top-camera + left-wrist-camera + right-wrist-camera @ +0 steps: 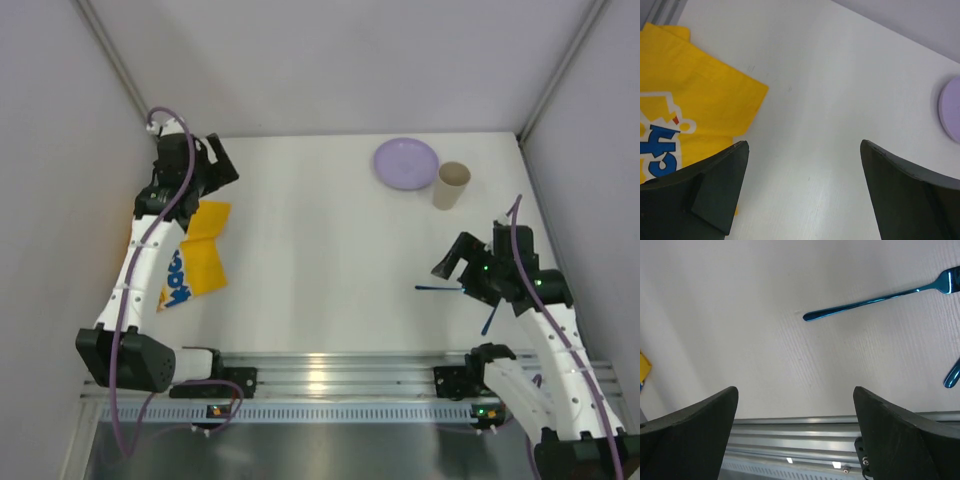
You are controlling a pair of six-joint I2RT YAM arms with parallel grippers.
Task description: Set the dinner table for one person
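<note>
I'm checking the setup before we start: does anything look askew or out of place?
The yellow mat lies folded and skewed at the left; the plate, cup and blue fork sit scattered at the right, apart from it.

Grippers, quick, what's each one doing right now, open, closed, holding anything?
Left gripper: open, holding nothing, over the dinner table near the yellow mat.
Right gripper: open, holding nothing, the blue fork lying beyond it.

Likely lab: partition walls [330,60], aluminium rail [340,372]
</note>
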